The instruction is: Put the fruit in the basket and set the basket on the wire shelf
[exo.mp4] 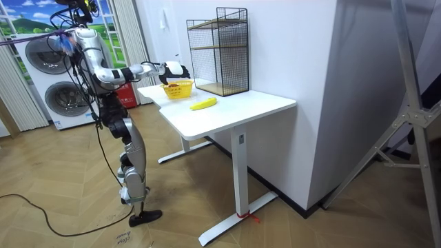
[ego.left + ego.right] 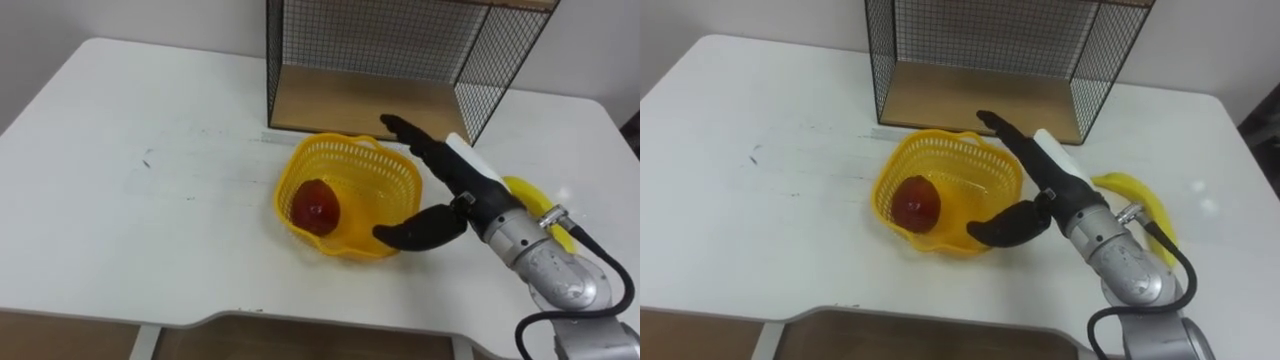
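Left eye view: the fingers [image 2: 408, 133] of the right hand [image 2: 455, 185] are lying straight and close together, reaching over the far right rim of the yellow plastic basket [image 2: 300, 165]. The thumb [image 2: 412, 233] is curving in towards the near right rim. The hand is thus bracketing that side of the basket without closing on it, which is probably a span suited to taking the rim. A red apple [image 2: 315, 207] is resting inside the basket, on its left side. The banana [image 2: 530, 195] is lying on the white table [image 2: 150, 150] just beside the forearm, on the robot's right, partly hidden by the wrist. The fruit step therefore appears to be only half done. The wire shelf [image 2: 400, 40] is standing just behind the basket, its open front and wooden bottom board [image 2: 340, 100] facing the robot, which is keeping the coming transfer short. In the room view, the robot is standing upright at the table's long front side with its arm stretched out to the basket.
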Tool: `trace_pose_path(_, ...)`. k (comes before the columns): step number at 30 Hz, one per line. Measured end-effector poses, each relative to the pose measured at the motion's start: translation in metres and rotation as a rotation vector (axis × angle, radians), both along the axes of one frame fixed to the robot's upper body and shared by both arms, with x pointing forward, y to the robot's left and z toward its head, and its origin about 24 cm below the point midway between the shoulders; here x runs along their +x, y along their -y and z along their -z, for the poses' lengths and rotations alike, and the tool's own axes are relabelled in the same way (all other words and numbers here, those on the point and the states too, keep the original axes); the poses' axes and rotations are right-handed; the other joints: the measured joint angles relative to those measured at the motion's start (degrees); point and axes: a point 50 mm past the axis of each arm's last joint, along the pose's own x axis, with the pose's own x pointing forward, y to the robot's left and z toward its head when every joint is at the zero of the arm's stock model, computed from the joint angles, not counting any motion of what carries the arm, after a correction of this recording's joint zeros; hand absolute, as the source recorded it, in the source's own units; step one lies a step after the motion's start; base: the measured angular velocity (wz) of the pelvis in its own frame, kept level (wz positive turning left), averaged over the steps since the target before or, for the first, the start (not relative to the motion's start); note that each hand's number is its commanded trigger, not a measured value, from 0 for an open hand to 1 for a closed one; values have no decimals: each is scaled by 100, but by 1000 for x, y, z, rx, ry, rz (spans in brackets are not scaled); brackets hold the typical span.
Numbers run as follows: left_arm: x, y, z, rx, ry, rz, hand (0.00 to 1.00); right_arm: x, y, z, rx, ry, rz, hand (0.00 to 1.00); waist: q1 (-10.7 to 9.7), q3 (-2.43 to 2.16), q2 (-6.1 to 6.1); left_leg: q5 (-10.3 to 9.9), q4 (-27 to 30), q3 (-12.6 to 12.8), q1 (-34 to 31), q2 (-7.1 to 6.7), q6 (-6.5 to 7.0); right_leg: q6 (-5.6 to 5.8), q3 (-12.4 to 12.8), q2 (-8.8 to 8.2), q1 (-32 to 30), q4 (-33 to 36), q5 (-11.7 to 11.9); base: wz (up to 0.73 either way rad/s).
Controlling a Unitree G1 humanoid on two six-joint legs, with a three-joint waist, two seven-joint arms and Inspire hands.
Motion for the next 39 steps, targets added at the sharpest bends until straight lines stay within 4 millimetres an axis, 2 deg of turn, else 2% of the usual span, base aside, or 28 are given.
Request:
trace_pose_path(7,-2,0,0,1,-3,-2,0,2,18,-11,56,81,110,0,-15,7,-30,0,40,-2,1,2,0,-1,-1,-1,12,11,1,0)
trace_pose_path(13,-6,0,0,4,-13,-8,0,3,34,-20,88,143,213,0,-124,10,-30,0,33,-6,5,2,0,-1,1,0,25,10,3,0)
trace_pose_path(18,-9,0,0,4,-20,-11,0,2,45,-26,97,188,290,0,-141,35,10,0,19,23,14,7,0,-2,33,10,14,10,8,-1)
trace_pose_path(21,-6,0,0,5,-10,-29,0,2,46,-26,102,193,302,0,-150,47,32,0,6,32,16,8,0,-2,17,10,3,8,8,0)
trace_pose_path(25,-7,0,0,4,-11,-30,0,3,50,-21,102,180,326,0,-171,38,27,0,9,33,17,8,0,-2,-8,4,3,5,8,0)
trace_pose_path(30,-7,2,1,-5,-15,-37,0,2,71,-15,74,172,438,0,-201,34,13,0,12,30,13,2,0,-2,-17,-4,-1,10,8,0)
trace_pose_path(35,-12,1,1,1,-41,-47,0,3,80,-13,82,184,506,0,-301,37,-71,1,29,25,12,0,1,-2,-15,-4,3,9,8,0)
trace_pose_path(37,-14,0,1,4,-51,-51,0,6,85,-8,120,163,537,0,-327,6,-146,1,46,22,10,-1,1,-2,-20,-6,10,7,8,0)
trace_pose_path(39,-14,0,1,7,-56,-55,0,10,91,-1,141,131,575,0,-365,-9,-169,1,57,20,11,0,1,-2,-20,-6,15,10,8,0)
